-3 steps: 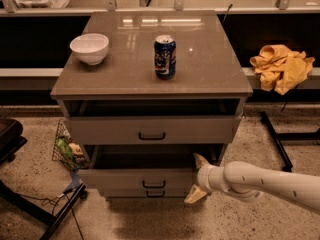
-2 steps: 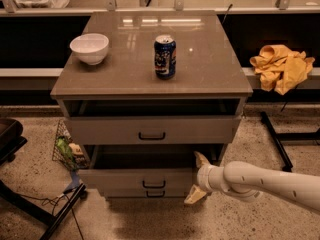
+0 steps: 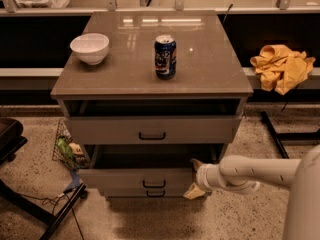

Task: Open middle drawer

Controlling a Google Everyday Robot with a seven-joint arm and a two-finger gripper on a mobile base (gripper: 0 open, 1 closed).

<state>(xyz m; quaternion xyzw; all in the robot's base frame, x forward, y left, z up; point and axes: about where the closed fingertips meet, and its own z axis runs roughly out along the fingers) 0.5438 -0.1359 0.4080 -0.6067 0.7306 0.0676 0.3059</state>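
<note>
The middle drawer is pulled partway out, under the top drawer. My gripper sits at the right end of its front, fingers spread apart. Can and bowl are up on the surface.

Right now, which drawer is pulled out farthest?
The middle drawer, with the gripper at its end; the top drawer is out less, and the bottom drawer looks shut.
</note>
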